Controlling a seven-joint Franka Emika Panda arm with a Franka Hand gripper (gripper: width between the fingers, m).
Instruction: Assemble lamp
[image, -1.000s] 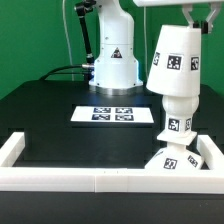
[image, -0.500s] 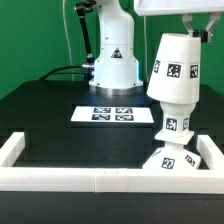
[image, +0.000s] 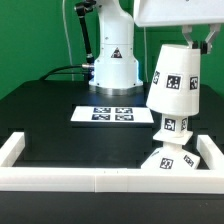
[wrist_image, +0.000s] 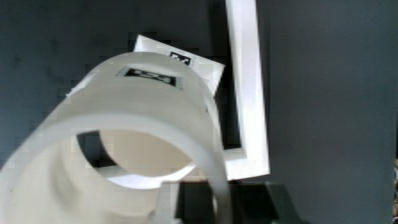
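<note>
Going left to right in the exterior view: the left part of the black bench (image: 45, 115) is mostly bare, with a white rail (image: 60, 179) running along the lower edge and turning up at the lower left. Near the middle sits the marker board (image: 113, 114), flat, with the robot's white pedestal (image: 113, 60) behind it in the upper middle of the frame.

All the lamp stuff is on the right side. The base (image: 178, 158) sits low at the lower right, tucked against the rail corner. The bulb (image: 172, 122) stands upright in it, and only its tagged neck shows, because the shade (image: 174, 78) is over its top. The shade looks slightly tilted, narrow end up, wide end down over the bulb.

The claw (image: 208, 32) is in the upper right, clamped on the shade's upper rim as far as I can tell. The wrist view backs that up: a finger (wrist_image: 210, 200) sits right at the shade's (wrist_image: 125, 140) rim, looking down the hollow cone.

So I'd say this is the last step, seating the shade on the bulb. It doesn't look fully down or square yet. Next move probably calls for straightening it and easing it down before letting go. Too much sideways push could rock the bulb.
</note>
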